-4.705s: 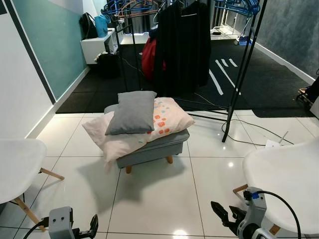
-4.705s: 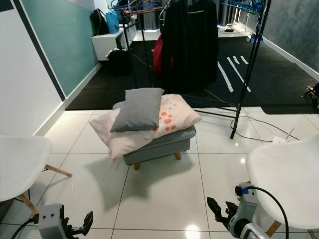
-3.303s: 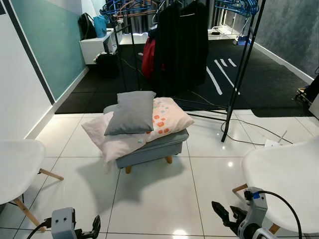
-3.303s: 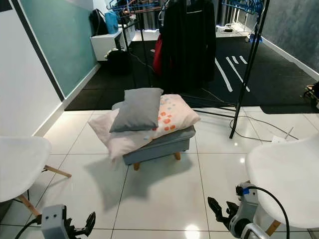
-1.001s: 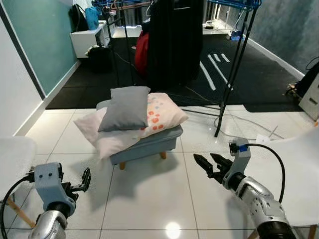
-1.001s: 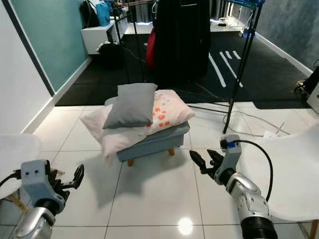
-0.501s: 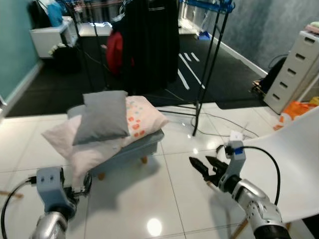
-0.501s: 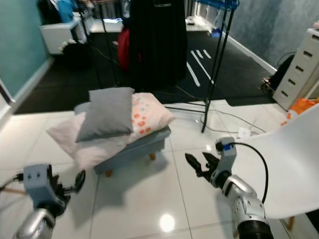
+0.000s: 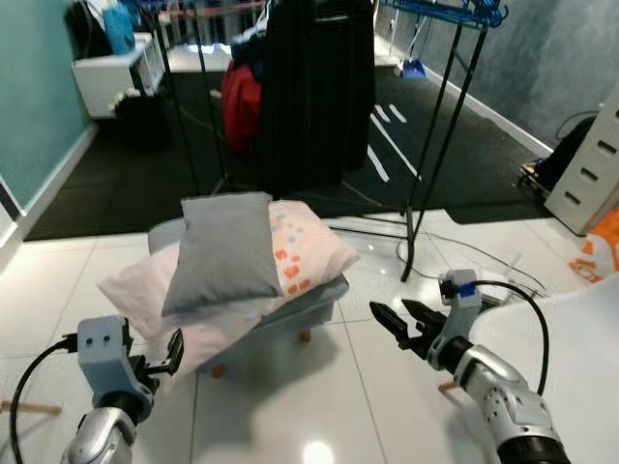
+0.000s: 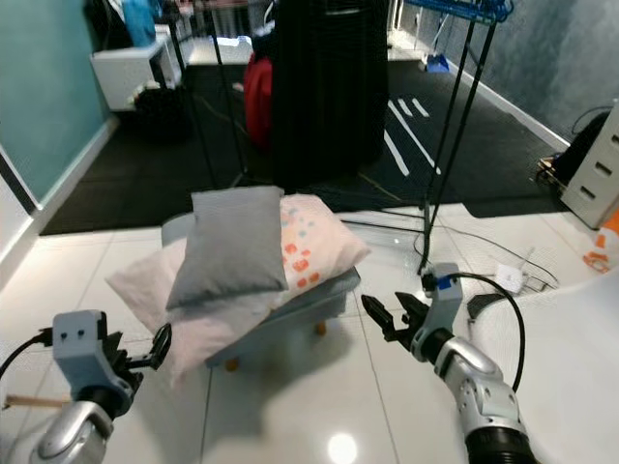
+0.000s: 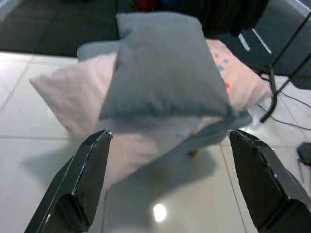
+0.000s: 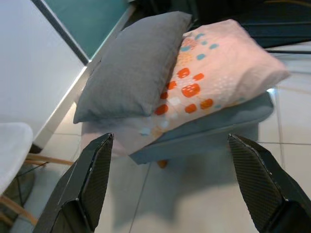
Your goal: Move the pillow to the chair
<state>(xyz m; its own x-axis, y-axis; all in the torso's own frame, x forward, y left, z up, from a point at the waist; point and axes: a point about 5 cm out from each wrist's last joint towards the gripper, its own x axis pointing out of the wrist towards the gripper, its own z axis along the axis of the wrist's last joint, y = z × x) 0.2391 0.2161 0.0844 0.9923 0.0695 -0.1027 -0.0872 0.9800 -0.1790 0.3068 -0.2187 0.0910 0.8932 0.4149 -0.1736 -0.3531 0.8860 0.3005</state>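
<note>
At centre frame the grey square fabric pillow (image 9: 222, 252) now looms larger atop the pink patterned pillow (image 9: 290, 253) on the grey footstool (image 9: 311, 300), both raised end effectors, left (image 9: 175, 350) and right (image 9: 395, 320), spread empty, so grasping seems next.

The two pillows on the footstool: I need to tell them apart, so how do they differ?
The plain grey pillow lies on top; the pale pink pillow with orange and blue spots lies beneath it. The grey one is smaller; the pink one juts past the grey-blue footstool. Both are soft and rectangular.
</note>
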